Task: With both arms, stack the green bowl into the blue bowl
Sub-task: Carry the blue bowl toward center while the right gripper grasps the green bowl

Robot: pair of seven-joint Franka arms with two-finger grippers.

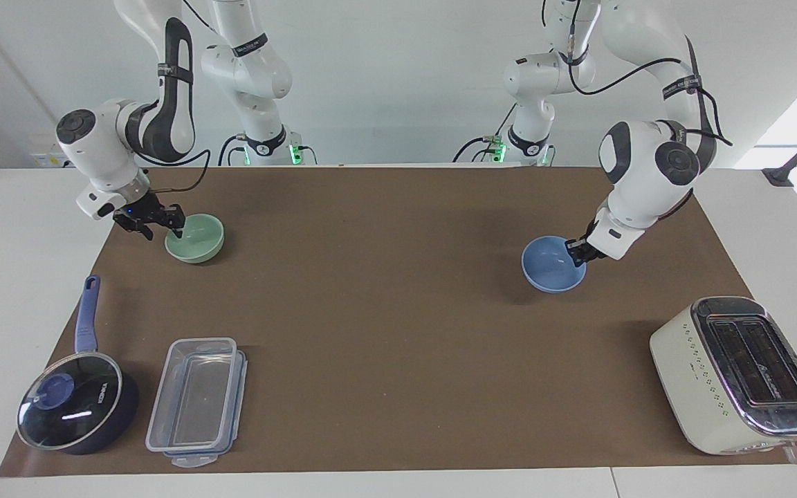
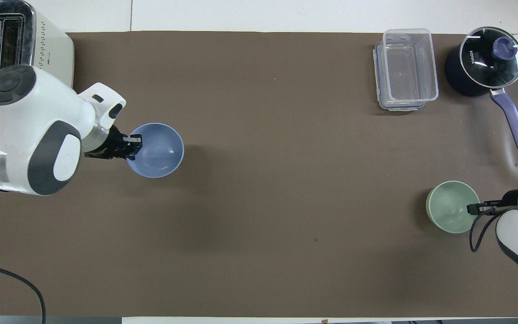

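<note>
In the facing view we see the blue bowl (image 1: 553, 264), a smooth, plain, light-blue round bowl, lifted off the brown mat (image 1: 398, 311) with its shadow cast below it, toward the left arm's end of the desk (image 1: 25, 290). The left end effector (image 1: 575, 252) is clamped on its rim, on the side toward the toaster (image 1: 737, 373). The green bowl (image 1: 195, 237), pale mint and equally plain, sits on the mat toward the right arm's end. The right end effector (image 1: 156, 225) is at its rim with one finger inside the bowl and one outside; we cannot tell whether it has closed on the rim.

In the overhead view the blue bowl (image 2: 155, 150) hangs over the mat near the toaster (image 2: 16, 49), its rim pinched by the left end effector (image 2: 131, 146). The green bowl (image 2: 452, 206) lies nearer the robots than the dark-blue saucepan (image 2: 486, 63) and the clear plastic container (image 2: 405, 67), with the right end effector (image 2: 472, 209) at its rim.
</note>
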